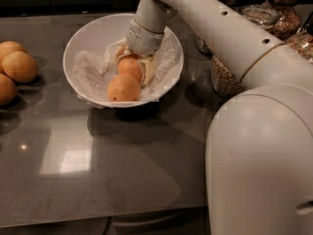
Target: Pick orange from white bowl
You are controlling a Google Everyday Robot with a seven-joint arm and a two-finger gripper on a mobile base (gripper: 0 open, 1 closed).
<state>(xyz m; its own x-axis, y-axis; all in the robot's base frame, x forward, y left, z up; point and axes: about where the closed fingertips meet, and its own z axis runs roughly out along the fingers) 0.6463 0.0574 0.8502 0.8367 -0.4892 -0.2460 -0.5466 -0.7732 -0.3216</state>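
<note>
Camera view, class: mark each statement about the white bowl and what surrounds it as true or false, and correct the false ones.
1. The white bowl holds two oranges. True: a rear orange and a front orange.
2. The gripper is down inside the white bowl, at the rear orange. True.
3. The white bowl is bare inside, with no lining. False: a wrinkly white sheet lies under the fruit.
4. The paler round fruits lie to the right of the white bowl. False: the paler round fruits lie at the left edge of the view. The glass jars stand on the right.
</note>
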